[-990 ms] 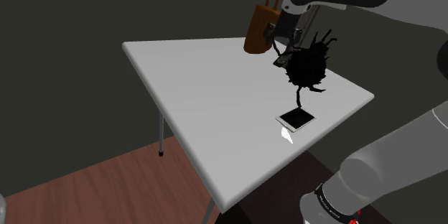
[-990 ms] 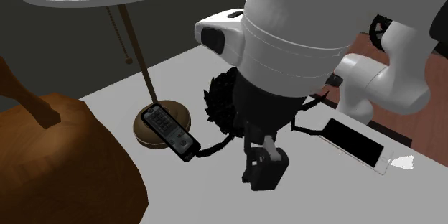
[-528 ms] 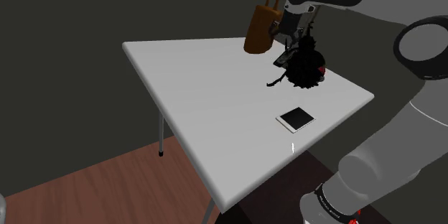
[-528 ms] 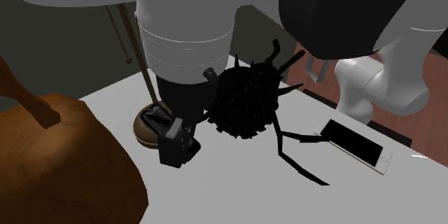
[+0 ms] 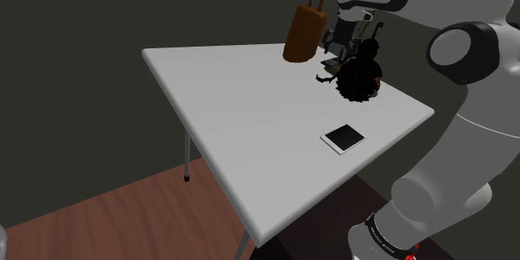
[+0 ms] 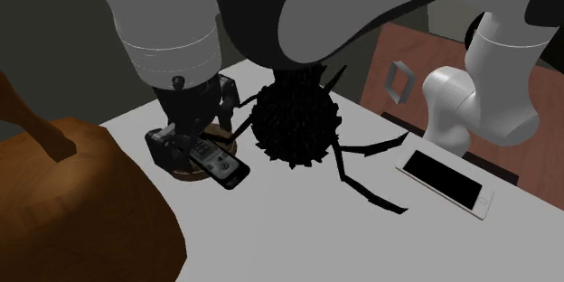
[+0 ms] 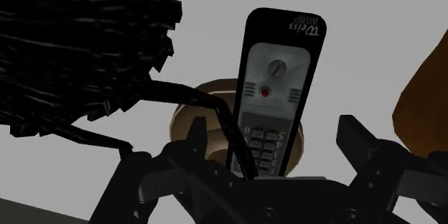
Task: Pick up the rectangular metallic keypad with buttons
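Within the last second the gripper (image 7: 273, 135) was brought over the keypad (image 7: 281, 79), fingers (image 7: 359, 140) spread either side without contact; closing was judged due next.

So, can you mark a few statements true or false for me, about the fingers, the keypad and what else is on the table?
1. The fingers stand open on either side of the keypad. True.
2. The keypad is lifted into the air. False: it lies on a round brown base.
3. A flat phone with a black screen lies on the white table. True.
4. The black spiky object sits on the phone. False: it sits on the table, between keypad and phone.
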